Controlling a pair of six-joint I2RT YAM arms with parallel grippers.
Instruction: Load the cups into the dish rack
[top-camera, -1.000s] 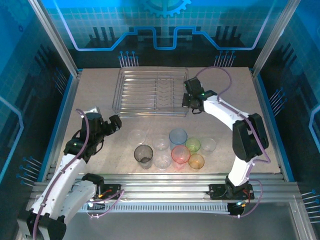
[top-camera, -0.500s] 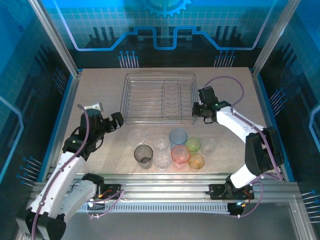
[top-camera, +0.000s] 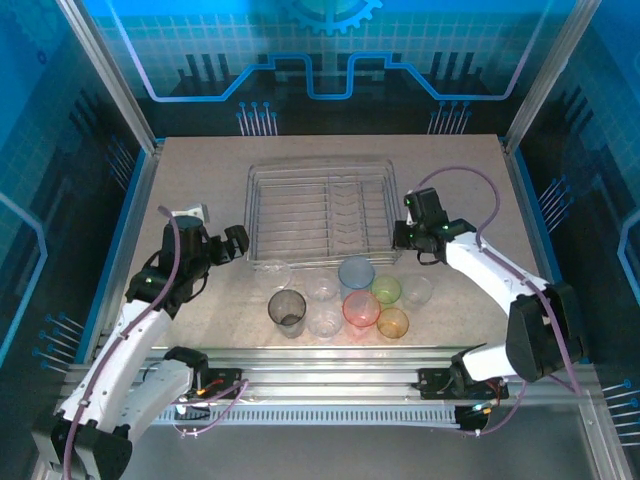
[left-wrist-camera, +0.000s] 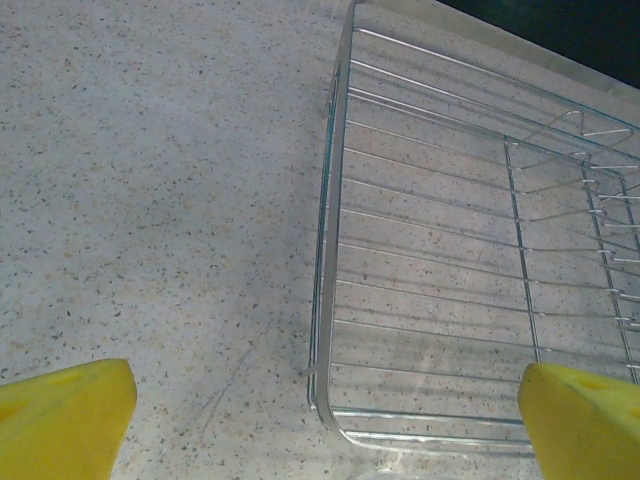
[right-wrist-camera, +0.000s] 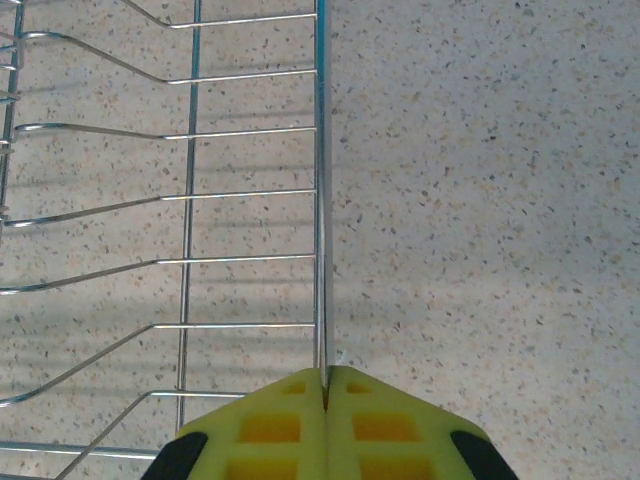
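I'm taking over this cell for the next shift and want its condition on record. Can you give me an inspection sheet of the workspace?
Surface: speckled beige table, no spills seen.
Job's things: dish rack flat on the table, nothing in it; nine cups clustered on the table in front of it.
Clutter: nothing seen.
End effectors: left end effector open, beside the rack's near left corner; right end effector shut on the rack's right rim.
Cables: purple cable looped along each arm, clear of the cups.
Surroundings: metal frame posts, blue-lit panels behind.
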